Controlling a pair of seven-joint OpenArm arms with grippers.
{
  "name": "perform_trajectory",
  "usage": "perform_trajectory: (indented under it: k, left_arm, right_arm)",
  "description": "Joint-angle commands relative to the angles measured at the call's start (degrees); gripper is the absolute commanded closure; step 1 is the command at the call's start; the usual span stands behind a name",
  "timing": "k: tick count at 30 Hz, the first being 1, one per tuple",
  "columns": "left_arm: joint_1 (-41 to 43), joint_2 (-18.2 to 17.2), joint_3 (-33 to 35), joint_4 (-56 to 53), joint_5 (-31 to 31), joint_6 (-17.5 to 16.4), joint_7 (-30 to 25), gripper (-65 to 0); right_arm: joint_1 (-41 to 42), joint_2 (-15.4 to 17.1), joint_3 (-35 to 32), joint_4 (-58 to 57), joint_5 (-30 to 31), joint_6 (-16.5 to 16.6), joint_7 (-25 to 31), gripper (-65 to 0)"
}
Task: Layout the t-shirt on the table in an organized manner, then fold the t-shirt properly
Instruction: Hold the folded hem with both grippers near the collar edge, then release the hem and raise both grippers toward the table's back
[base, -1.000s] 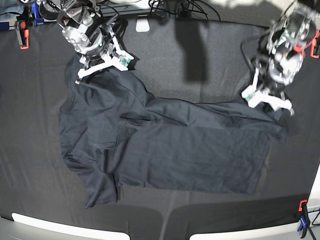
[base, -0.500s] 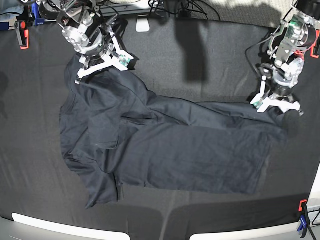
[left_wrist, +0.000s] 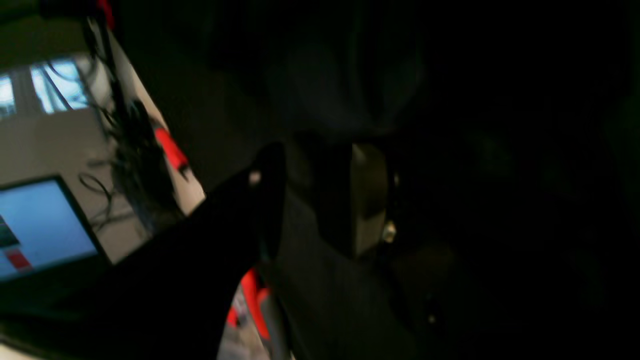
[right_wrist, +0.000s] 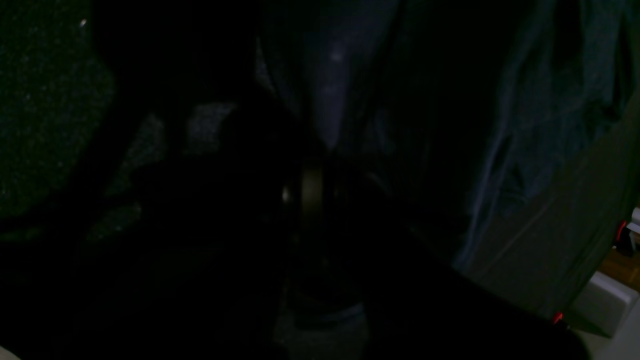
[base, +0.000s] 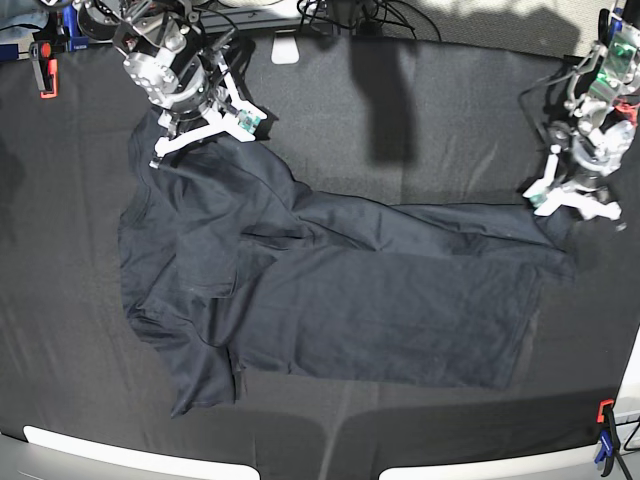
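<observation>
The dark slate-grey t-shirt lies spread and wrinkled across the black table, with its left part bunched in folds. My right gripper is at the shirt's far left corner, shut on the fabric there. In the right wrist view the gripper pinches cloth, and the t-shirt hangs in folds. My left gripper hovers just off the shirt's far right corner. The left wrist view shows the left gripper with its jaws apart, and it is too dark to make out anything between them.
A red clamp sits at the far left edge, and a red-and-blue clamp at the near right corner. Cables and a white block lie along the back. A lit screen stands beyond the table's right edge.
My left gripper has moved right toward the table's edge, off the shirt's far right corner, and its jaws have narrowed a little. The right gripper and the shirt have stayed put.
</observation>
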Motion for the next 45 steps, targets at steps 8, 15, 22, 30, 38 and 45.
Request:
perform_trajectory:
  k: [8,15,22,30,38,45]
  left_arm:
    - [-0.90,-0.66,8.83,0.66,4.92,-0.33,-9.03,-20.3]
    - [-3.96,-0.66,9.35,0.55,3.91,-0.24,-8.09,-20.3]
    - [-4.39,-0.66,9.35,0.57,1.84,-0.20,-7.21,0.0]
    - [-4.37,-0.70,9.35,4.57,1.84,2.62,12.31,0.0]
    - [0.44,-0.72,9.35,16.76,1.84,4.11,18.43,0.0]
    - [9.22,-2.32,9.35,24.41,2.12,4.15,24.70,0.0]
  right_arm:
    - [0.15,0.68,0.35,0.55,-0.39,-0.61,-0.44,0.0]
    - [0.15,0.68,0.35,0.55,-0.37,-0.61,-0.44,0.0]
    - [0.13,0.70,0.35,0.59,-0.44,-0.59,-0.46,0.0]
    - [-4.42,2.69,0.35,3.50,-4.79,-0.61,-0.50,0.0]
    - [-10.03,12.66,0.37,9.38,-4.70,-4.31,-6.82,0.0]
    - [-15.30,20.63,0.35,13.77,-6.91,-5.33,-7.98,0.0]
